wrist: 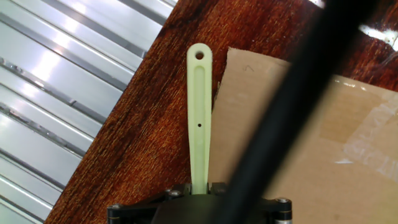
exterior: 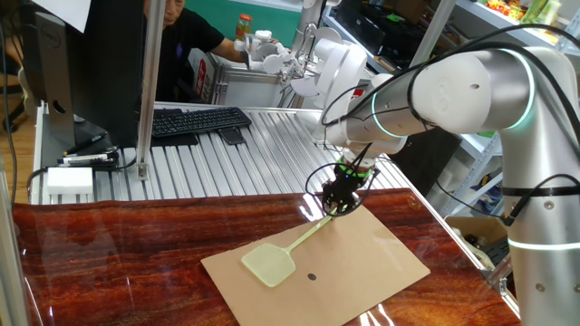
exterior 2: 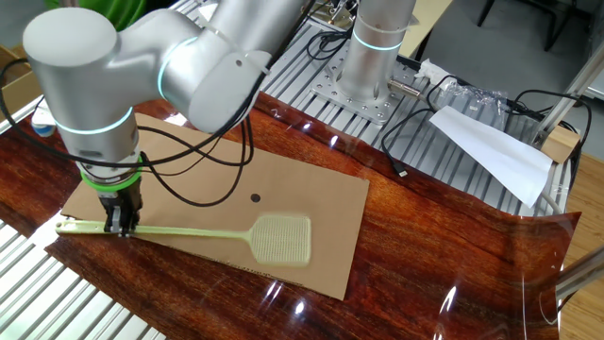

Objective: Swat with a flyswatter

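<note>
End effector [exterior 2: 119, 225] pinches the flyswatter [exterior 2: 226, 233] on its handle near the free end; your swatter's long axis runs flat along the cardboard sheet [exterior 2: 311, 194] (on the worktop [exterior 2: 444, 236]), mesh head farthest out.

You get one fixed view from across the desk [exterior: 136, 263] facing the arm, the other high behind it, both sharing the cardboard sheet [exterior 2: 311, 203], the hand view close above.

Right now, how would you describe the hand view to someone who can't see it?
The flyswatter handle, pale green, runs from the gripper at the bottom up across a dark red table, beside a brown cardboard sheet.
</note>
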Motion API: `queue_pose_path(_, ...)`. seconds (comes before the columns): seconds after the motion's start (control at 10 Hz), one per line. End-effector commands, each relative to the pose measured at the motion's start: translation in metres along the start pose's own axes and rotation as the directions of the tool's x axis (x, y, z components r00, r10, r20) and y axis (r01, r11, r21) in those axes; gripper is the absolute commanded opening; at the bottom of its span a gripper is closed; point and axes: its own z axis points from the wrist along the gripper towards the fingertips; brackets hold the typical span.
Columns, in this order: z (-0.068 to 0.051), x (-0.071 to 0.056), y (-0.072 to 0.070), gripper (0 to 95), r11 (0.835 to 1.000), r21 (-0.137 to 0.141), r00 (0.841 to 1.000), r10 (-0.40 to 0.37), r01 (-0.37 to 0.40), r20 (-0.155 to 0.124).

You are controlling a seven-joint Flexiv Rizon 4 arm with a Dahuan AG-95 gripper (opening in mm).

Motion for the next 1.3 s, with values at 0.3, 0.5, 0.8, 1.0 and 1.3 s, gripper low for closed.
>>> queue_pose_path(0.3, -0.006, -0.003, 0.001, 0.0, 1.0, -0.01, 1.0, 0.002, -0.002, -0.015)
queue_pose_path(0.5, -0.008, -0.003, 0.001, 0.0, 1.0, -0.011, 1.0, 0.003, -0.003, -0.026)
queue_pose_path(0.8, -0.018, -0.004, 0.0, 0.0, 1.0, -0.011, 0.999, -0.001, 0.001, -0.047)
queue_pose_path(1.0, -0.026, -0.005, -0.001, 0.0, 1.0, -0.008, 0.999, -0.008, 0.007, -0.045)
queue_pose_path(1.3, -0.04, -0.009, -0.001, 0.0, 1.0, -0.006, 0.998, -0.029, 0.029, -0.048)
